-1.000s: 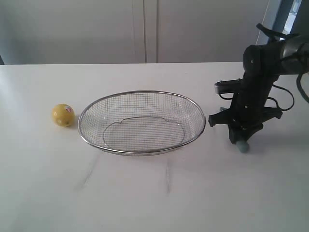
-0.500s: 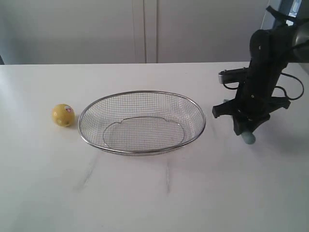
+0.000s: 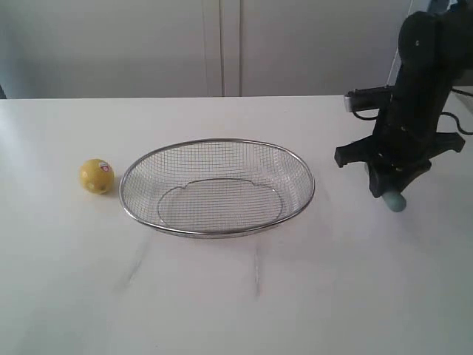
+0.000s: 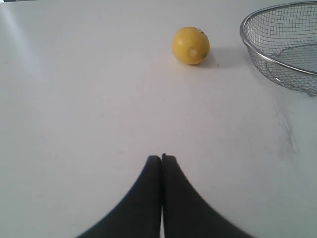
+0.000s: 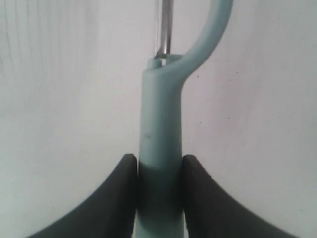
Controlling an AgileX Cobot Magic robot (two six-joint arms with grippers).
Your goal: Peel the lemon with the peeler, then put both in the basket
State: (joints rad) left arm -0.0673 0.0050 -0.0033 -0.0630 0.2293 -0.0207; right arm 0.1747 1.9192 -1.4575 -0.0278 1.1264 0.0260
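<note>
Right gripper [image 5: 159, 169]: clenched on the peeler [image 5: 161, 114], one dark pad pressed to each side of the pale teal handle, with the curved head and metal blade running out beyond the fingertips. In the exterior view this gripper [image 3: 389, 186] hangs nose-down at the right of the table [image 3: 222, 296], and the rounded end of the handle [image 3: 395, 201] shows below it; whether that end touches the surface cannot be told. Left gripper [image 4: 161, 159]: jaws pressed together on nothing, held low over bare tabletop. The lemon [image 4: 190, 45] sits ahead of it, well apart and untouched, its skin whole; in the exterior view the lemon [image 3: 97, 176] rests just beside the left end of the basket [image 3: 218, 140], which holds nothing. The basket lies between fruit and tool. Assessment: peeling has not begun. Risks noted: the handle is slim and smooth and is clamped at one narrow band, so blade pressure could pivot it or slide it out between the pads. The lemon is round and loose on a slick surface, so a closed or off-centre approach by the left gripper would likely roll it away or against the wire. The right arm must cross the basket, and a low pass could snag the rim and drag it.
</note>
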